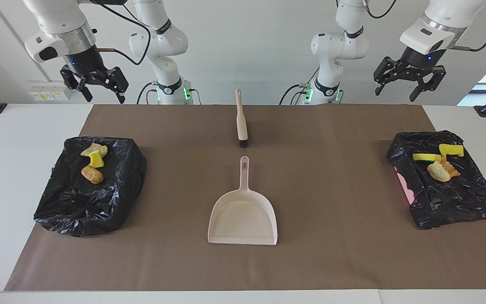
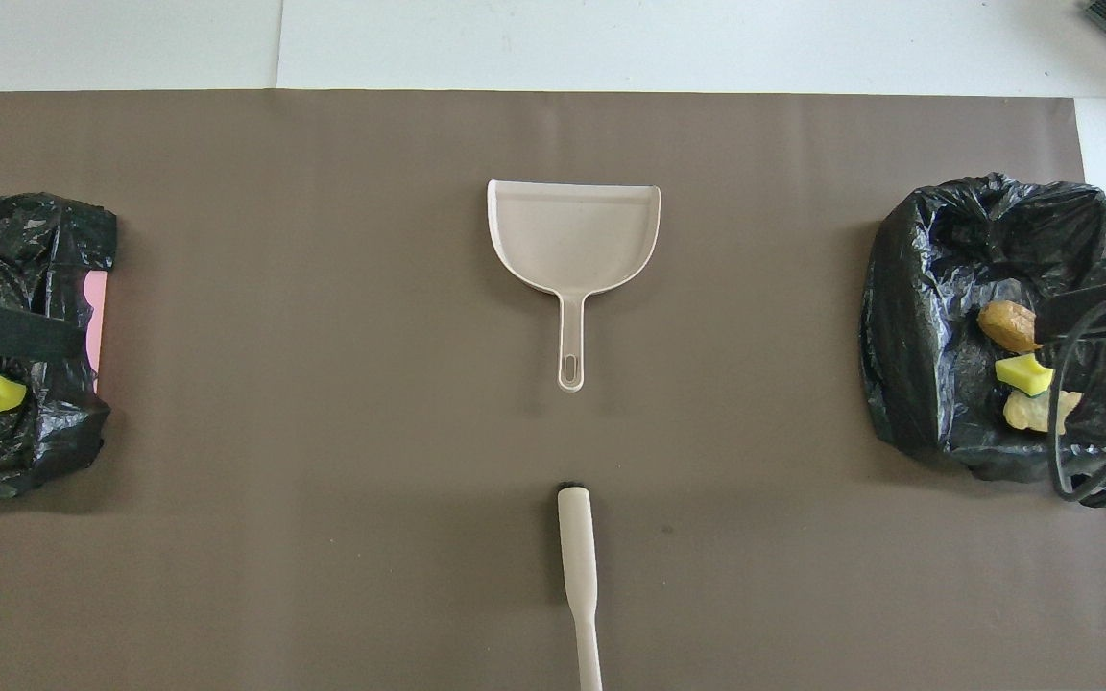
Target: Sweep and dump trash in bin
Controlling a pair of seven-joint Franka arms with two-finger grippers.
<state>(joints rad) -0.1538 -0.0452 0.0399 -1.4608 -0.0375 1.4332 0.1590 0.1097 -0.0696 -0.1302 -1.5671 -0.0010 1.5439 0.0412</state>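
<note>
The trash lies in two black-bagged bins. In the bin [image 1: 91,194] toward the right arm's end are a yellow scrap [image 1: 96,159] and two tan chunks. The bin [image 1: 449,194] toward the left arm's end holds yellow pieces [image 1: 426,157] and a cream chunk [image 1: 437,171]. A beige dustpan [image 1: 243,215] lies mid-mat, handle toward the robots. The brush [image 1: 241,120] lies nearer the robots, in line with it. My right gripper [image 1: 101,95] hangs open high above its bin's end. My left gripper [image 1: 397,90] hangs open high above the other end. Neither holds anything.
A brown mat [image 1: 331,253] covers most of the white table [image 1: 6,169]. In the overhead view one finger of each gripper shows over its bin: a left gripper's finger [image 2: 6,333] and a right gripper's finger [image 2: 1086,309]. A cable loop [image 2: 1067,422] hangs over the right-end bin.
</note>
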